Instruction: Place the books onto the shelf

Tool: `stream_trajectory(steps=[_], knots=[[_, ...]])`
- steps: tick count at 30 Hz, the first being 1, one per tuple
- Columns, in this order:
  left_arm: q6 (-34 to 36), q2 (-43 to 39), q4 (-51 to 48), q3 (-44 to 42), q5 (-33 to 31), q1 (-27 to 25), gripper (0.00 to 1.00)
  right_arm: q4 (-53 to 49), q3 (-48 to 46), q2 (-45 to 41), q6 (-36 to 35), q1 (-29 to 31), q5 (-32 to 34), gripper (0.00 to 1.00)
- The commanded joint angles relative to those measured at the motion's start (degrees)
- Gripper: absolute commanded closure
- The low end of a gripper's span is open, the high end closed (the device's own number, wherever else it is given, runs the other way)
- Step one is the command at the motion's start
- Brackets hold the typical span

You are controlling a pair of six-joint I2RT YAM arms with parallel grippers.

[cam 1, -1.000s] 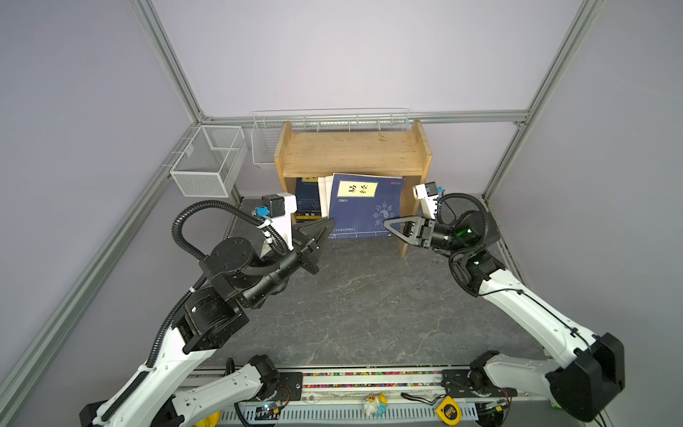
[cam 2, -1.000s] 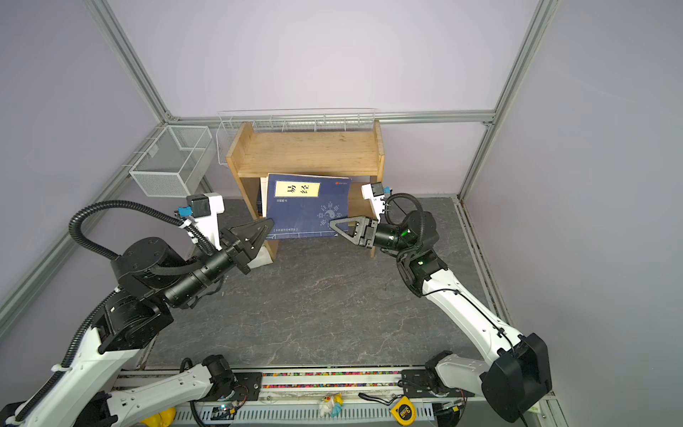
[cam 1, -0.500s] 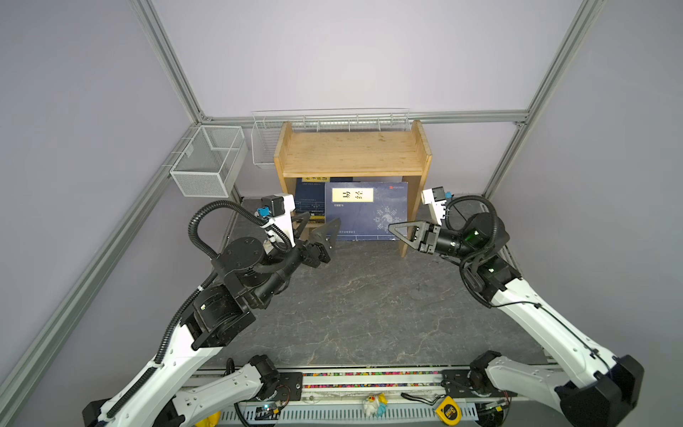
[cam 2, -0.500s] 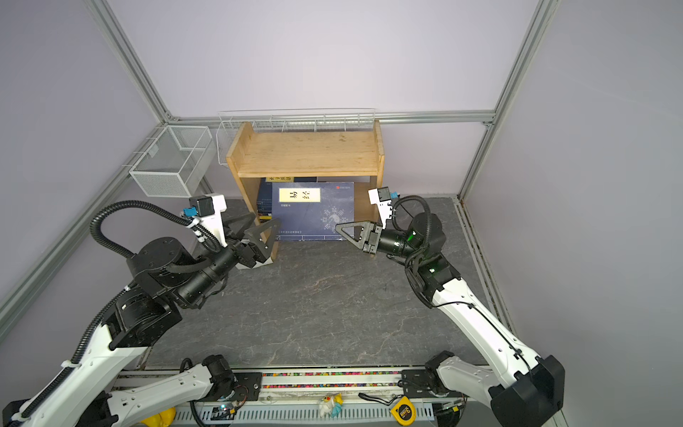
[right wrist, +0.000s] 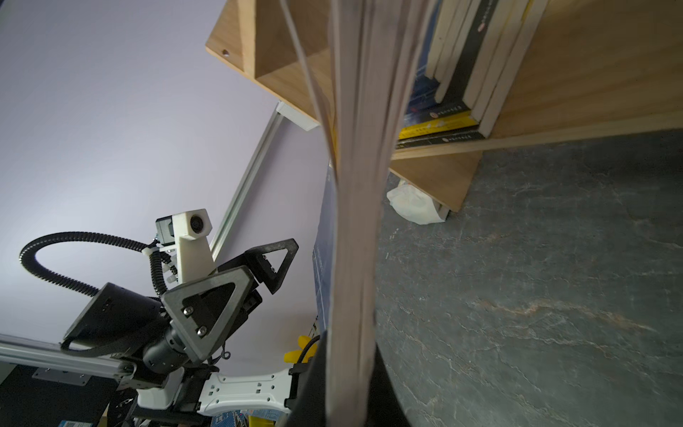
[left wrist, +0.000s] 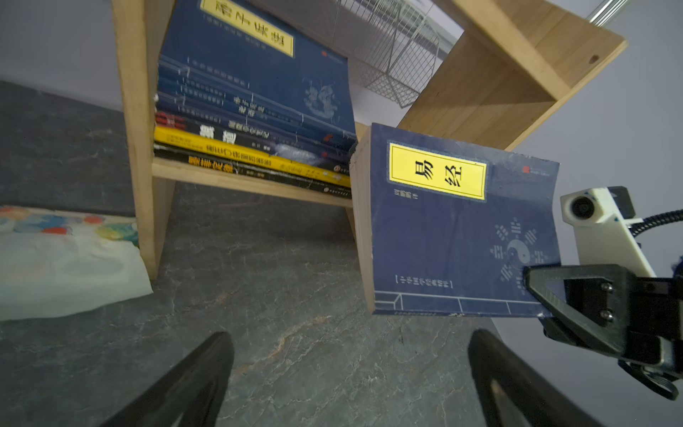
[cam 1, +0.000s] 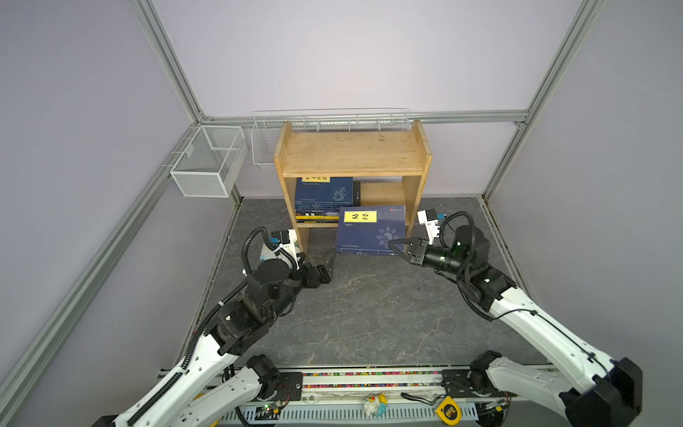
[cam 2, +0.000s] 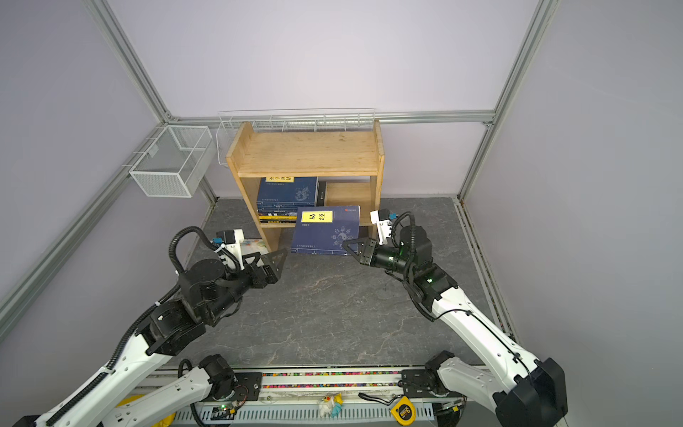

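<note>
- A robotics lab test cell: plain lilac wall panels (cam 1: 351,55) set in bare aluminium frame posts (cam 1: 170,63).
- Two white-and-black robot arms, the left arm (cam 1: 207,355) and the right arm (cam 1: 547,332), stand on a rail (cam 1: 369,380) along the near edge of a stone-patterned worktop (cam 1: 351,314).
- A wire basket (cam 1: 207,162) hangs on the frame at far left, a lone wooden shelf (cam 1: 354,155) stands at the far side, and a yellow tape measure (cam 1: 448,409) lies by the rail.

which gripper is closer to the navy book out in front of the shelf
Right. The right gripper is shut on a lower corner of the navy book. The left gripper is open and apart from it, off its opposite side.
</note>
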Motion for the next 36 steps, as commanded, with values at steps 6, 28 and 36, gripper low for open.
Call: stream_trajectory(steps=[6, 28, 36], knots=[[-16.1, 0.0, 17.3, -7.5, 13.1, 5.1, 0.03, 11.9, 0.0, 3.9, 2.4, 1.5, 3.1, 0.92], [-24.0, 13.9, 35.5, -6.3, 15.6, 7.3, 0.47, 32.1, 0.3, 15.0, 14.0, 2.6, -2.1, 0.93], [-21.5, 16.2, 37.2, -3.3, 14.0, 7.4, 0.72, 34.6, 2.2, 18.6, 15.7, 2.8, -2.8, 0.93]])
